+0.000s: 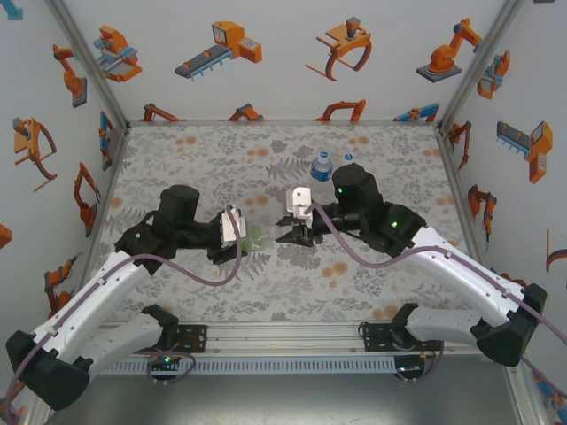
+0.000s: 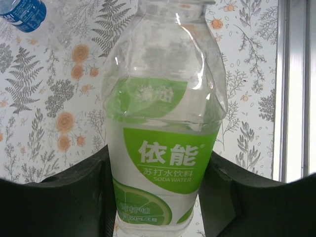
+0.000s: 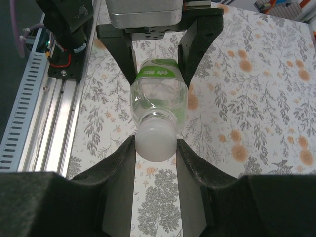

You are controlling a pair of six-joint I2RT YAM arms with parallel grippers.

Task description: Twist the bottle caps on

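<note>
Green-label bottle (image 2: 163, 148) steeply tilted — white cap (image 3: 155, 140) on neck, blue-label bottle (image 1: 323, 166) well apart

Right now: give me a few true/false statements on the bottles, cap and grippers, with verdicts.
1. The left gripper is shut on the green-label bottle. True.
2. The right gripper clamps the blue-label bottle. False: it is shut on the white cap at the green-label bottle's neck.
3. The blue-label bottle sits apart from both grippers, farther back on the table. True.
4. The green-label bottle stands upright on the table. False: it is held at a steep slant between the two grippers.
</note>
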